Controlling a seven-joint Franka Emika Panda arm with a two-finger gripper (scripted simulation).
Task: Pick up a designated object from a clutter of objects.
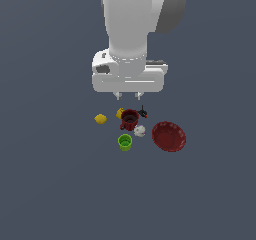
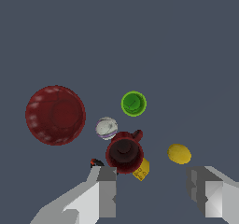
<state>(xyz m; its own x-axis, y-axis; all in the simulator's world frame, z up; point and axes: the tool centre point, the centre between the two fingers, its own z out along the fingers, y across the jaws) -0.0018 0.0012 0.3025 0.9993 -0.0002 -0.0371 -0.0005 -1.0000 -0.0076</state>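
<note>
The wide dark red bowl point(image 1: 169, 136) point(image 2: 55, 115) with a faintly dotted inside sits at the exterior view's right of the clutter. In the clutter are a dark red mug point(image 1: 129, 119) point(image 2: 124, 152), a bright green cup point(image 1: 125, 142) point(image 2: 133, 103), a yellow lemon point(image 1: 100, 118) point(image 2: 179, 153), a whitish ball point(image 1: 139, 131) point(image 2: 106, 128) and a small black piece point(image 1: 143, 113) point(image 2: 96, 162). My gripper point(image 1: 128, 96) point(image 2: 151, 190) hangs open and empty above the mug, well off the bowl.
A small yellow item point(image 1: 120, 113) point(image 2: 141, 170) lies against the mug. Everything rests on a flat dark grey floor point(image 1: 50, 184). The big white arm point(image 1: 135, 29) rises behind the clutter in the exterior view.
</note>
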